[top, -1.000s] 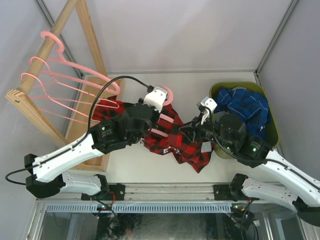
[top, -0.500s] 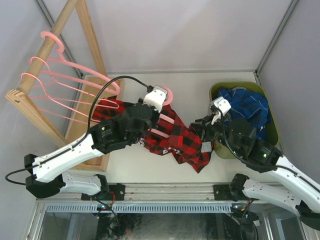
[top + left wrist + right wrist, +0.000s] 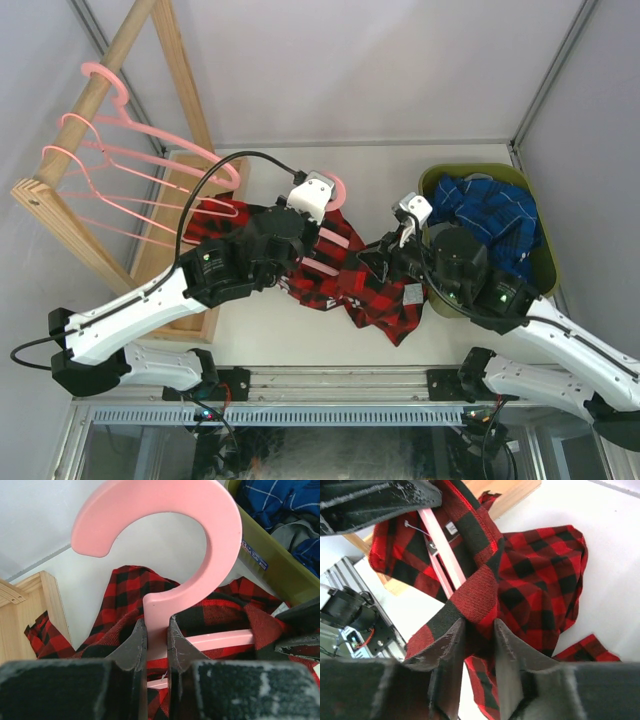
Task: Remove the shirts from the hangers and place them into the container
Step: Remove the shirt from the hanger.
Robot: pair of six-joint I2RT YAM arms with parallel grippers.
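A red-black plaid shirt (image 3: 365,290) hangs crumpled above the table between the arms, still on a pink hanger (image 3: 215,540). My left gripper (image 3: 156,630) is shut on the hanger's neck just below the hook (image 3: 338,186). My right gripper (image 3: 479,630) is at the shirt's right side (image 3: 378,262), jaws apart, with a fold of the plaid collar band (image 3: 470,595) at its fingertips, not visibly pinched. The hanger's bar (image 3: 442,545) runs under the fabric. The olive-green container (image 3: 545,270) at right holds a blue plaid shirt (image 3: 490,215) and a grey one (image 3: 300,532).
A wooden rack (image 3: 60,215) with a round rail (image 3: 100,95) stands at the left, carrying several bare pink hangers (image 3: 130,150). Its base board (image 3: 190,320) lies under my left arm. Enclosure walls close in the back and sides.
Half a second ago my right arm had drawn back toward the container with narrower jaws; now it is back at the shirt with jaws wider. The left arm and hanger stayed still.
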